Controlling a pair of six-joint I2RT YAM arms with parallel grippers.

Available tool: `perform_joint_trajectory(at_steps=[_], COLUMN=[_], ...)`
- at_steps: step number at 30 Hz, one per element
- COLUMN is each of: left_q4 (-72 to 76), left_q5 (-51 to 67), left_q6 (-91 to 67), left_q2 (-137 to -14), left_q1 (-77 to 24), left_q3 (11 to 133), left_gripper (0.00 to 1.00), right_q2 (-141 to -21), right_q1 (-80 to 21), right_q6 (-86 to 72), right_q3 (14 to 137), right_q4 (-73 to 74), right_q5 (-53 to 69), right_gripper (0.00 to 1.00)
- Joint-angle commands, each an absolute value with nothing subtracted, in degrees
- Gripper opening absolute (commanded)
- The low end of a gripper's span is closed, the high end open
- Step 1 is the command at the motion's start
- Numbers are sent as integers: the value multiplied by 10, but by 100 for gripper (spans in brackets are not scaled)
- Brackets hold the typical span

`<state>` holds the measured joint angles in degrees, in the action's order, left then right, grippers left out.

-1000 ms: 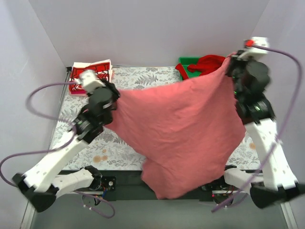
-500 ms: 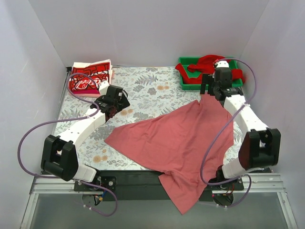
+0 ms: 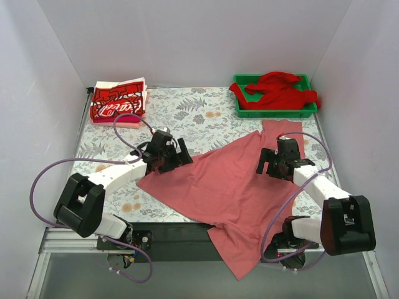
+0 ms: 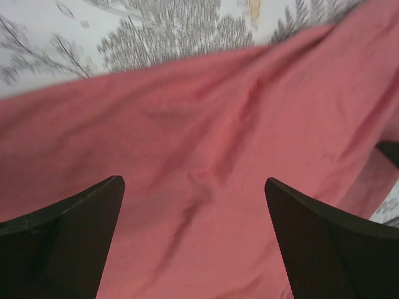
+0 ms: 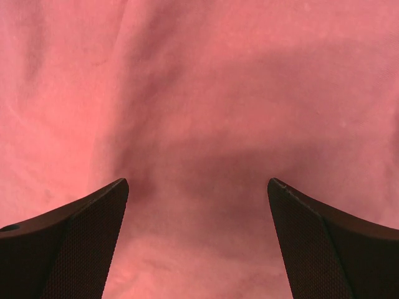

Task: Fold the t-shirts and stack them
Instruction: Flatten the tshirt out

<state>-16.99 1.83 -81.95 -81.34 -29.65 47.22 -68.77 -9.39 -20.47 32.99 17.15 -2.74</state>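
A salmon-pink t-shirt (image 3: 230, 187) lies spread and wrinkled across the table, one end hanging over the near edge. My left gripper (image 3: 176, 157) hovers open just above its left part; the left wrist view shows pink cloth (image 4: 206, 156) between the wide-apart fingers (image 4: 68, 230). My right gripper (image 3: 269, 163) stands open low over the shirt's right side, and its wrist view is filled with pink cloth (image 5: 199, 112). A bright red t-shirt (image 3: 277, 90) lies bunched in the green tray (image 3: 243, 112). Folded red-and-white printed t-shirts (image 3: 118, 103) are stacked at the back left.
The table has a leaf-patterned cloth (image 3: 187, 109). White walls close in the back and both sides. Purple cables loop from each arm. The tray sits in the back right corner.
Both grippers let go of the pink shirt, which dropped from being held up and stretched to lying on the table. Both arms came down and inward over it.
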Motion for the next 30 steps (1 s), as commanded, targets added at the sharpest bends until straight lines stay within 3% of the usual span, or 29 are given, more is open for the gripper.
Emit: perform_joint_trajectory(at_steps=[1, 5, 7, 9, 17, 22, 30], left_q4=[-135, -129, -146, -157, -176, -190, -327], left_q5=[55, 14, -66, -89, -105, -111, -186], left_q6=[-843, -858, -882, -893, -913, -908, -975], left_q2=[-797, -788, -792, -795, -798, -783, -718], left_q1=[-321, -322, -321, -319, -263, -263, -259], left_q3=[414, 381, 373, 374, 380, 402, 432], left_gripper=[96, 96, 96, 97, 98, 98, 98], right_q2=[-734, -818, -926, -960, -1122, -1153, -1031], right_q1=[-94, -100, -143, -154, -242, -245, -244], right_q6=[-198, -183, -157, -149, -106, -105, -82], right_q3=[352, 382, 465, 499, 704, 765, 732], right_q4=[128, 96, 85, 85, 100, 114, 115], right_q5=[-6, -4, -17, -23, -38, -49, -148], right_gripper=[98, 98, 98, 98, 98, 98, 98])
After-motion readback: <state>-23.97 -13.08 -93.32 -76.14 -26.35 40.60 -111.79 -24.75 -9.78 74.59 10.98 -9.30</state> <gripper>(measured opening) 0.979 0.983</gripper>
